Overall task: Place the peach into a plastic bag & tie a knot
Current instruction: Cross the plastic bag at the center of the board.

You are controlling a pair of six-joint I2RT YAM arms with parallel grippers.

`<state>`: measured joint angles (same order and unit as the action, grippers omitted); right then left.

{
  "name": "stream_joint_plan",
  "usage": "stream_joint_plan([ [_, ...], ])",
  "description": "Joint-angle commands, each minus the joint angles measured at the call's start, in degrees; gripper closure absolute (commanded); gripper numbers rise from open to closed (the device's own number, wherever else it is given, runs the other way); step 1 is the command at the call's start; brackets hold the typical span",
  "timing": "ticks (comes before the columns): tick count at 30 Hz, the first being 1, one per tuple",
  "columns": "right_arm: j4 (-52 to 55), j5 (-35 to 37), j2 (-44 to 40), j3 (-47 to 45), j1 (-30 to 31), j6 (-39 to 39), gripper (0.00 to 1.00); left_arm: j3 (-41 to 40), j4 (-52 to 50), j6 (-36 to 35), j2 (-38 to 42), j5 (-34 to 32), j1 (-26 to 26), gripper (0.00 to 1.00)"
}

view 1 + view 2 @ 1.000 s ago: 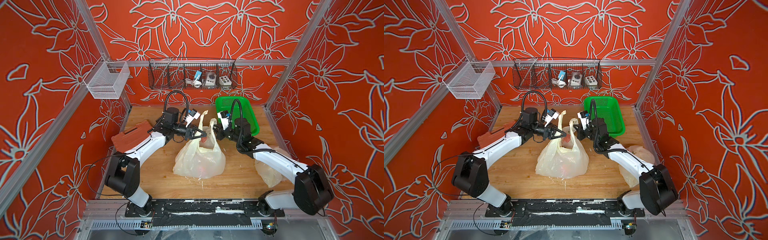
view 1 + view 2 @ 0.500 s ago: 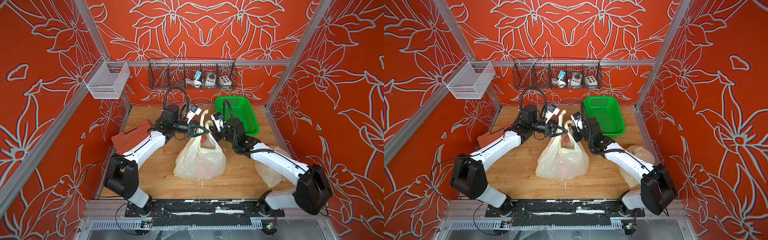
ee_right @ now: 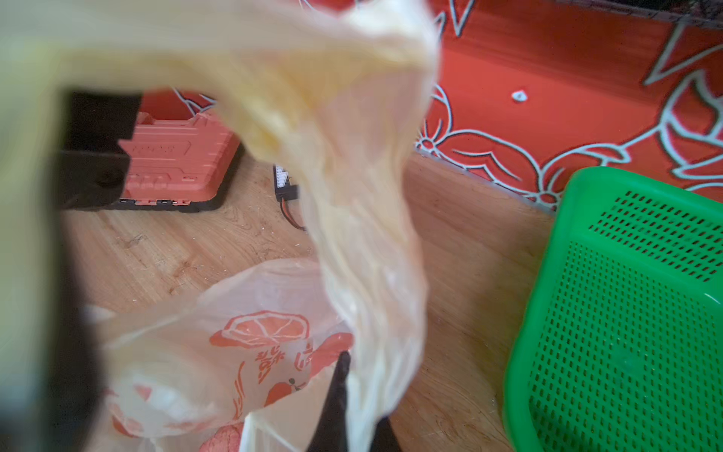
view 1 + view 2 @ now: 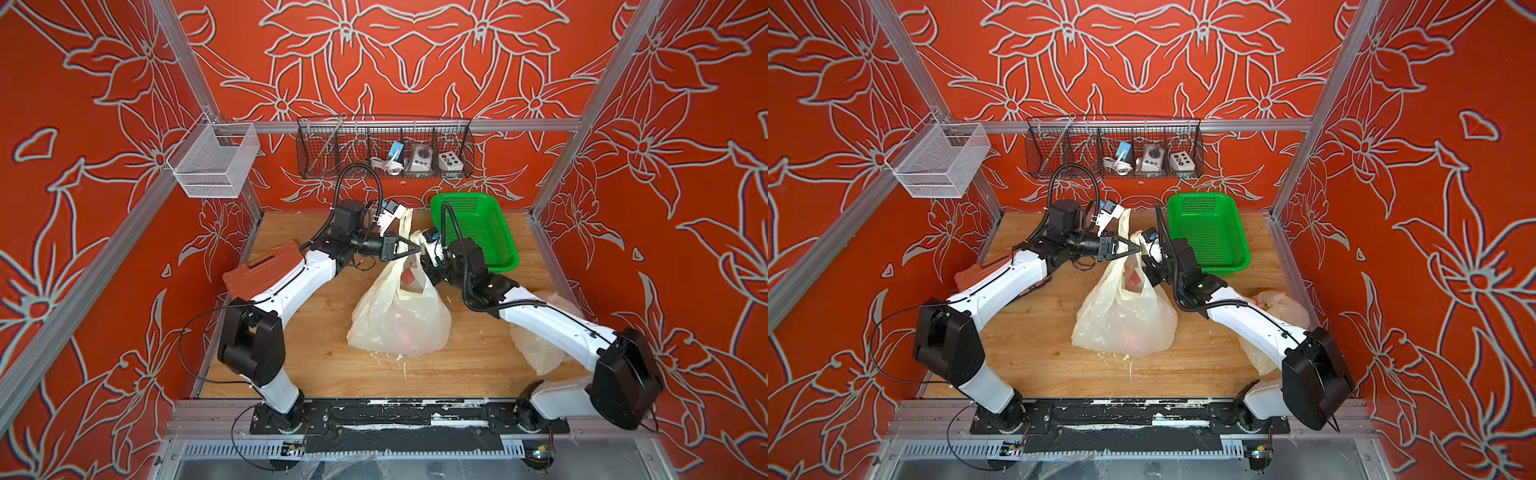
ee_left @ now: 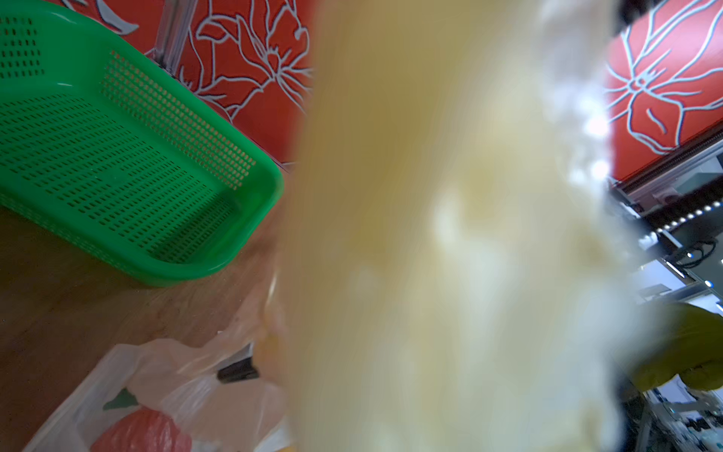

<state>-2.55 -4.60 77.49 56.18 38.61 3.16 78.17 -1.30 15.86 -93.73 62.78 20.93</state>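
Your bag (image 4: 399, 324) sits on the tabletop (image 4: 316, 365), near-left of the basket (image 4: 469, 196), handles (image 4: 402, 226) held up. Your right jaws grip one handle; your left jaws are closed, seemingly pinching the other.

A pale wooden surface (image 4: 316, 353) (image 4: 1038, 353) fills the floor of the red, flower-patterned booth. A cream plastic bag (image 4: 399, 324) (image 4: 1125, 324) printed with orange fruit rests its base at the centre. A green perforated plastic basket (image 4: 482, 237) (image 4: 1208, 237) sits at the far right corner, well apart from a rust-red moulded plastic tool case (image 4: 262, 270) (image 3: 176, 156) lying flat along the left edge. A second crumpled translucent plastic bag (image 4: 536, 353) (image 4: 1279, 307) slumps near the right edge. Pale scraps (image 4: 403, 365) dot the wood just in front of the central bag.
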Motion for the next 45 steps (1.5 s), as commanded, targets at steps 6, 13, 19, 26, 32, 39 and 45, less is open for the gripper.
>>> stream_joint_plan([
  [6,3.83,-15.64,-10.46,-4.88,-4.36,-2.82,1.0,-3.93,3.99,3.4,3.55,-2.92,-4.63,1.0],
  [13,2.12,-32.98,-8.11,-3.56,-4.86,3.52,1.0,-4.1,6.1,4.31,3.33,-3.33,-3.23,1.0],
  [19,-2.65,-35.46,-5.05,-2.76,-4.62,8.05,0.66,-3.46,4.15,2.68,4.15,-3.06,-1.47,1.0],
  [26,-3.98,-37.87,-6.73,-2.92,-5.9,12.45,0.38,-3.66,2.21,0.8,4.93,-2.98,-1.24,1.0],
  [32,-2.82,-35.11,-7.59,-2.94,-6.28,15.02,0.17,-3.27,1.3,0.57,5.2,-3.63,-1.27,1.0],
  [39,2.11,-20.73,-7.01,-2.69,-0.72,11.03,0.14,-3.11,1.38,1.27,5.14,-4.14,-1.26,1.0],
  [45,0.4,-5.08,-6.57,-4.48,2.79,7.59,0.77,-2.2,-1.51,0.52,5.22,-4.08,-1.41,1.0],
])
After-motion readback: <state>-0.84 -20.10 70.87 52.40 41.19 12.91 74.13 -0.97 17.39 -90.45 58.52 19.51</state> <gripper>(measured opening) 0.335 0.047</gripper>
